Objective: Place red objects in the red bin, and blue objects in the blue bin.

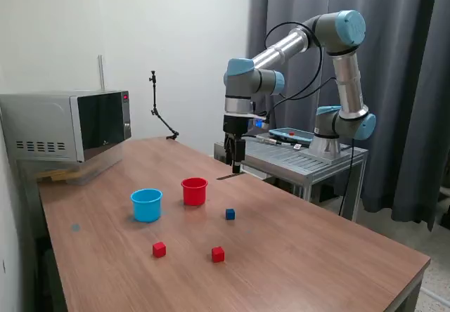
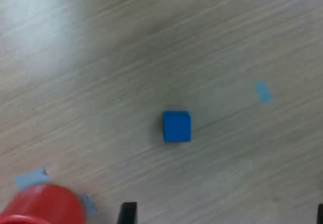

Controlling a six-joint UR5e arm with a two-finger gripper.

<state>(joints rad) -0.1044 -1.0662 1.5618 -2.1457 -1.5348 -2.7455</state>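
Observation:
In the exterior view, a light-blue cup, the blue bin (image 1: 146, 204), and a red cup, the red bin (image 1: 194, 191), stand side by side mid-table. A dark blue cube (image 1: 230, 214) lies just to the exterior view's right of the red bin. Two red cubes (image 1: 159, 249) (image 1: 218, 254) rest nearer the front edge. My gripper (image 1: 236, 164) hangs above the table to the exterior view's right of the red bin and touches nothing. The wrist view looks down on the blue cube (image 2: 176, 127), with the red bin (image 2: 43, 206) at the frame's edge. The two fingertips (image 2: 128, 213) show far apart, so the gripper (image 2: 224, 216) is open and empty.
A microwave (image 1: 67, 126) sits at the table's back, on the exterior view's left. A thin black stand (image 1: 158, 108) rises at the far edge. The arm's base stands on a metal cart (image 1: 309, 159) beside the table. Small blue tape pieces (image 2: 263, 92) mark the wood.

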